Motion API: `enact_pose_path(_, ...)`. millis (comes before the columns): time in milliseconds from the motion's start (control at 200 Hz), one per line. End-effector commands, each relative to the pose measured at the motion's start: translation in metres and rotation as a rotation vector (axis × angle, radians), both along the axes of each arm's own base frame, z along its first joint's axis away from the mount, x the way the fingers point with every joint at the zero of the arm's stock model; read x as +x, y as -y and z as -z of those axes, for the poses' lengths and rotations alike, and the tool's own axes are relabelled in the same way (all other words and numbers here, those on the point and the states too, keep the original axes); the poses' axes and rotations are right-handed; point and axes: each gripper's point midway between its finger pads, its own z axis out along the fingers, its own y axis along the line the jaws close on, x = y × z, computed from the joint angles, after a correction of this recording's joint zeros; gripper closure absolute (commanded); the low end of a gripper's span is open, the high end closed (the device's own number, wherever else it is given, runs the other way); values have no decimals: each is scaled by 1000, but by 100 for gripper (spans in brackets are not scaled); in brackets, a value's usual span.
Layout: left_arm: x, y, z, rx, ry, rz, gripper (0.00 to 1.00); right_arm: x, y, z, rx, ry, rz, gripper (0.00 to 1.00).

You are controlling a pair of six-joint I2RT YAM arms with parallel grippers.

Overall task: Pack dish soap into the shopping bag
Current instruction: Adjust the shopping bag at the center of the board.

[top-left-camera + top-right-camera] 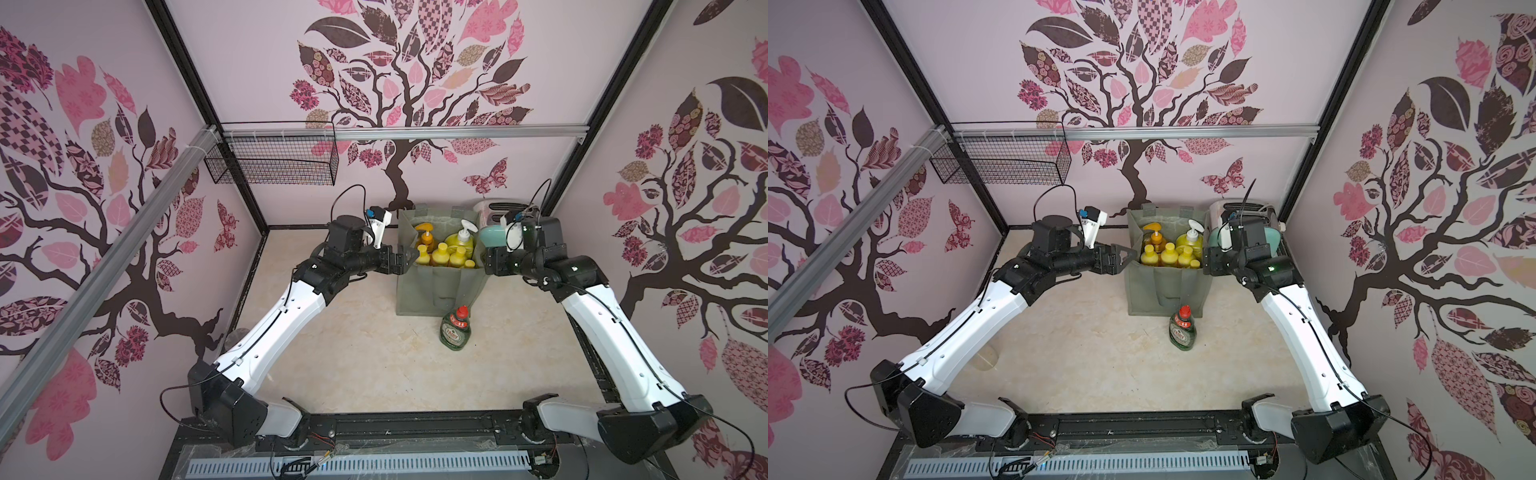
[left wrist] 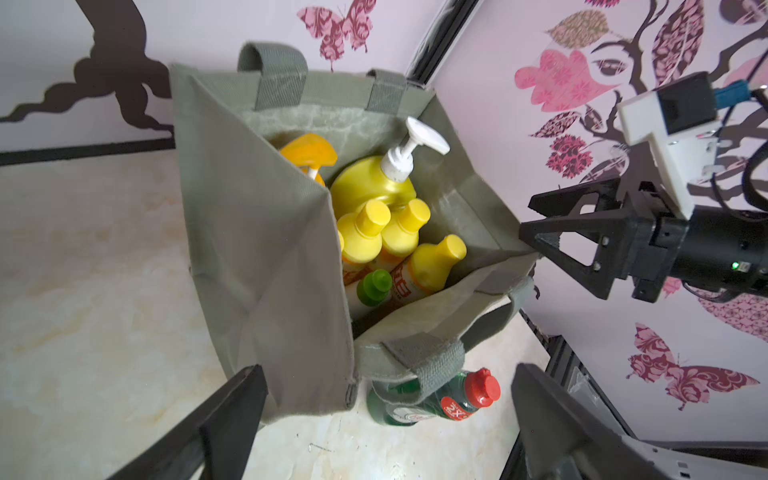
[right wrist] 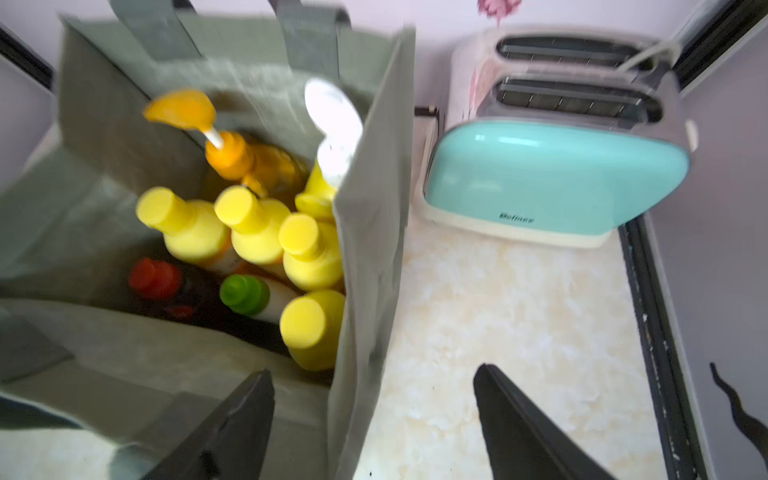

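left gripper [image 1: 1128, 257] sits spread wide at 9 o'clock of the shopping bag [image 1: 436, 291], right gripper [image 2: 528, 218] wide too at 3, green Fairy bottle [image 1: 456, 332] outside at 6

Marble-look table [image 1: 353, 365], shopping bag [image 1: 440, 291], Fairy bottle [image 1: 456, 332], toaster [image 1: 486, 206]

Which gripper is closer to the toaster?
Right. The right gripper is at the side of the shopping bag facing the toaster; the left gripper is at the bag's opposite side.

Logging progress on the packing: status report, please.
Left gripper, right gripper open at shopping bag rim. Green Fairy bottle on table, outside bag; other bottles inside. Toaster close beside bag.
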Motion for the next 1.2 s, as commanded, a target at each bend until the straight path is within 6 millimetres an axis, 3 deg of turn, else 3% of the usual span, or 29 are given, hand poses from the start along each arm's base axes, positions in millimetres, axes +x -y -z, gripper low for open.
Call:
enact_pose_path(0,-14,7,25,84,-4,15,2,-12,-8,20,44,-55,-25,20)
enact_pose_path(145,-31,-1,61,141,-47,12,2,-30,-5,37,57,-73,-21,21)
enact_pose_path(380,-45,-12,83,154,-78,-9,2,-40,-8,55,48,-103,-32,22)
enact_pose_path(480,-46,-9,62,109,-61,-3,2,-39,-13,41,75,-69,-51,22)
enact_pose_path(680,-42,-3,-28,-10,69,3,4,-32,-14,-41,117,103,-63,23)
enact_pose_path(765,-32,1,-41,10,86,-5,5,-25,-11,-64,123,141,-58,25)
enact_pose_path(880,-9,3,-40,62,99,-47,5,-9,-6,-74,108,156,-41,25)
enact_pose_path(1040,28,2,-18,129,65,-106,5,16,-10,-62,89,116,-38,28)
enact_pose_path(1195,38,14,1,141,20,-78,11,34,-17,-45,102,84,-52,35)
